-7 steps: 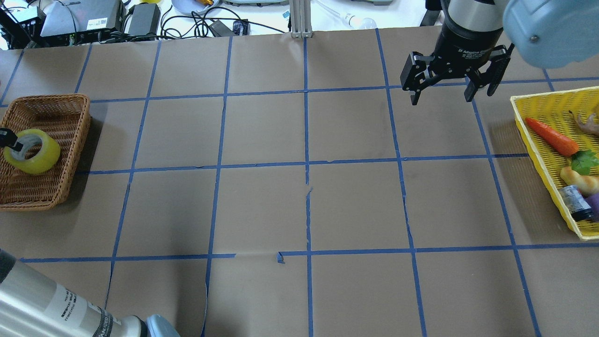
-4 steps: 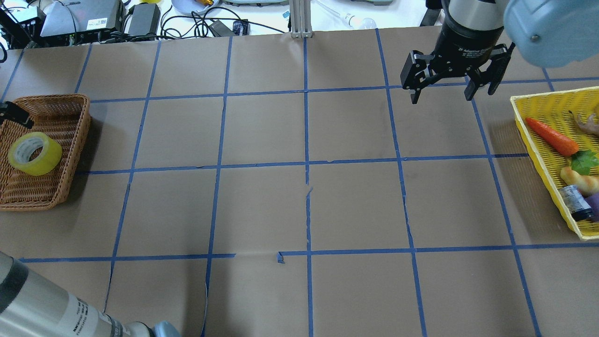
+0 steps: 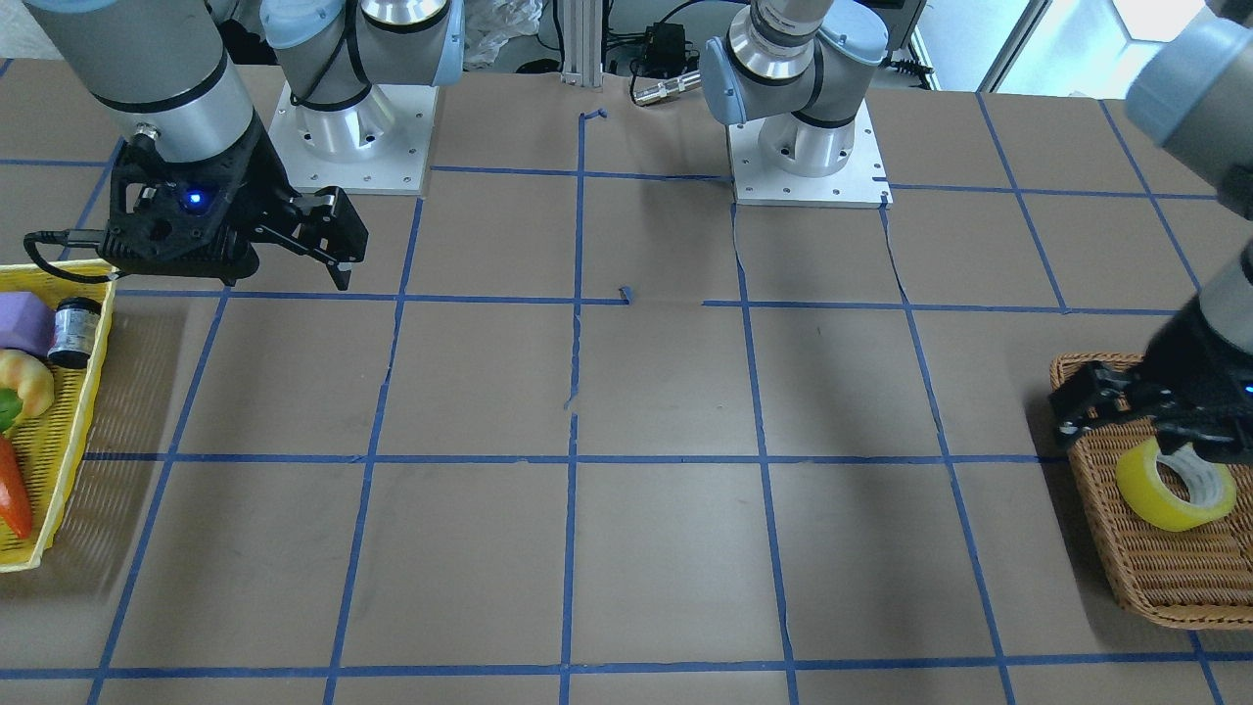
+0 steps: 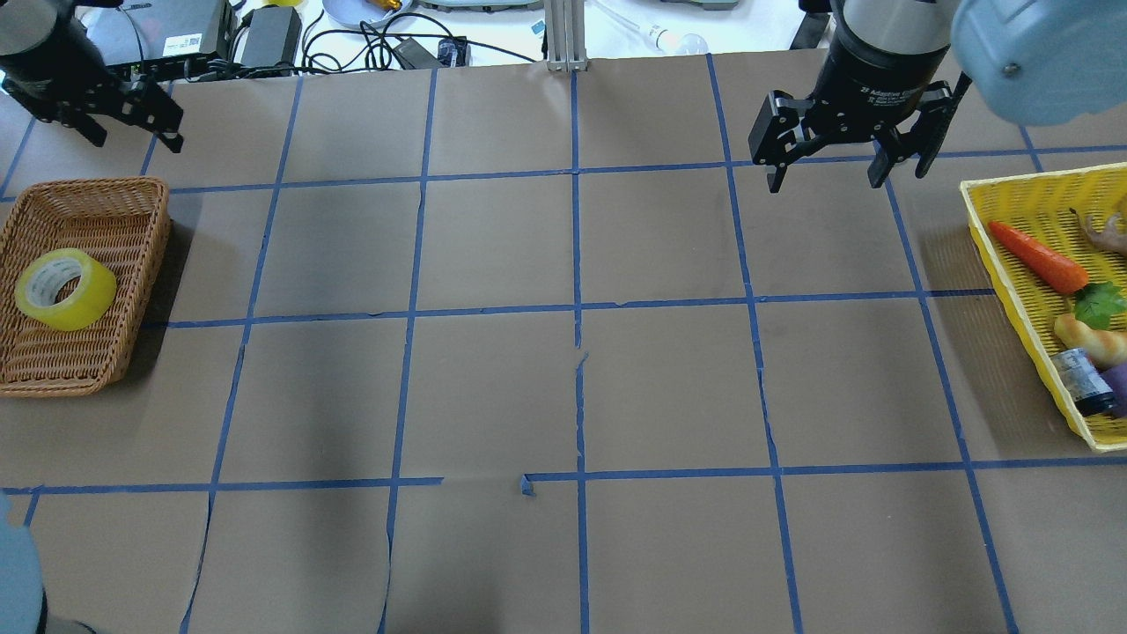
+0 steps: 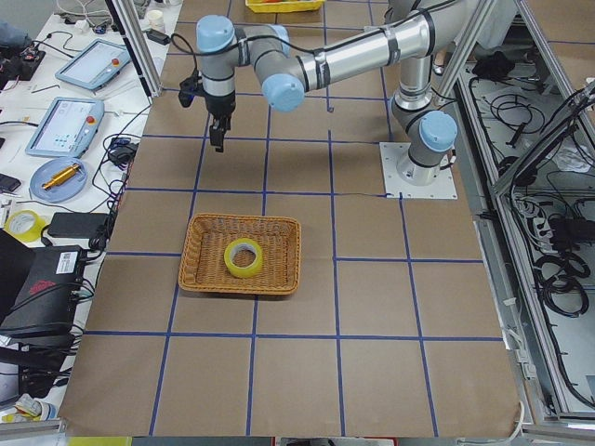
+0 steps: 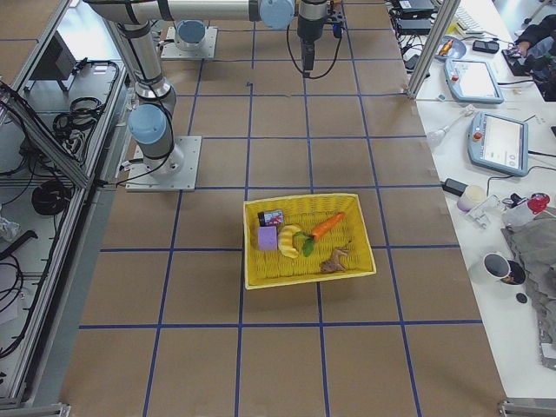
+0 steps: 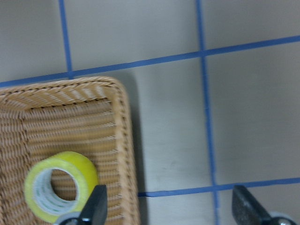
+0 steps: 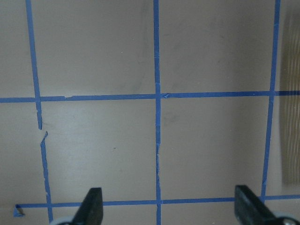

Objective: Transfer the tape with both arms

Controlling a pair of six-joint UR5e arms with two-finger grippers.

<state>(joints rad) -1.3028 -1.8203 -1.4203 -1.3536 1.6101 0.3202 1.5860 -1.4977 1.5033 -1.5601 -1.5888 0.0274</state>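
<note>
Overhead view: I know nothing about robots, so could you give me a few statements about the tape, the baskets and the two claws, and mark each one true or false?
1. The bright yellow roll of tape lies inside the brown wicker basket. True.
2. The left gripper is shut on the tape. False: it is open, apart from the tape and holding nothing.
3. The right gripper is open and holds nothing. True.
4. The orange carrot lies in the wicker basket beside the tape. False: it lies in the yellow plastic basket on the other side of the table.
</note>
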